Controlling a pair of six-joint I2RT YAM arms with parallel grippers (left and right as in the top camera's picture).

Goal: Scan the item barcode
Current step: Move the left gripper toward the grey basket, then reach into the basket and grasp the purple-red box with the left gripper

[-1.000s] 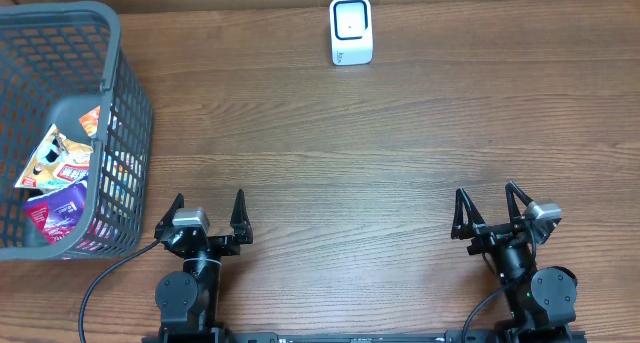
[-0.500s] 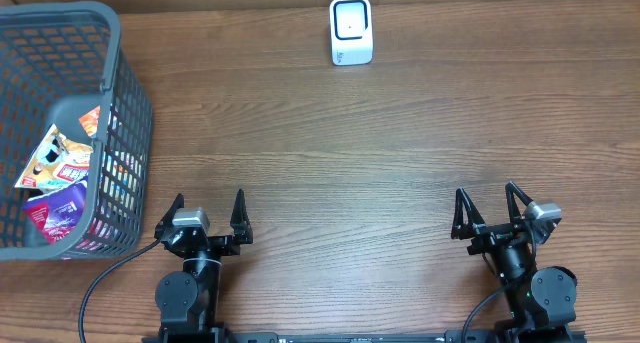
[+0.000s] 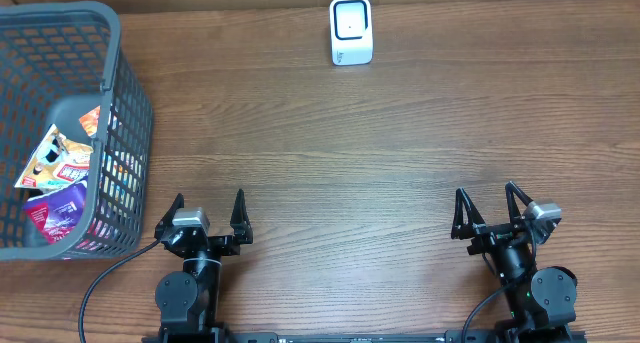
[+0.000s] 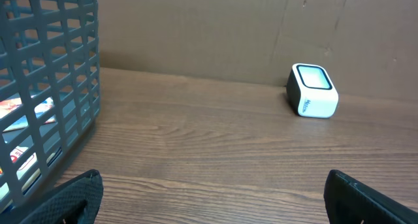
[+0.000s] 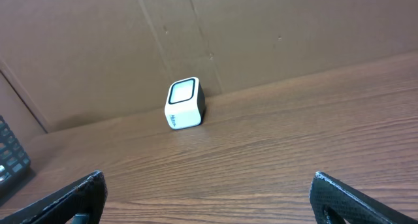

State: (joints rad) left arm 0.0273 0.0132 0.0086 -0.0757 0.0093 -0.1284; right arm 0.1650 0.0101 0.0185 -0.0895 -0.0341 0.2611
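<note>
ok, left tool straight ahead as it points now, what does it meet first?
Way looks free: the left tool points over bare table, between basket and scanner, until the cardboard wall. Depth is hard to judge.

On the wooden table, a grey basket is set at the left and a white scanner at the far edge.

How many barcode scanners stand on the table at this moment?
1. The white scanner stands at the far edge of the table, near its middle, well to the right of the basket. No other one shows in any view.
</note>
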